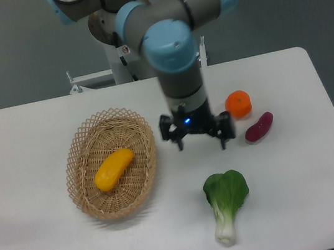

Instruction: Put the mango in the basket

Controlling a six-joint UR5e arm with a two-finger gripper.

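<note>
The yellow-orange mango (114,169) lies lengthwise inside the tan wicker basket (77,152) on the left of the table, free of any grip. My gripper (200,143) hangs over the table's middle, well to the right of the basket and just left of the orange fruit. Its fingers are spread wide apart and nothing is between them.
A round orange citrus fruit (238,104) and a dark red-purple oblong vegetable (259,127) lie right of the gripper. A green bok choy (226,203) lies on the table below the gripper. The arm's base stands behind the table's far edge.
</note>
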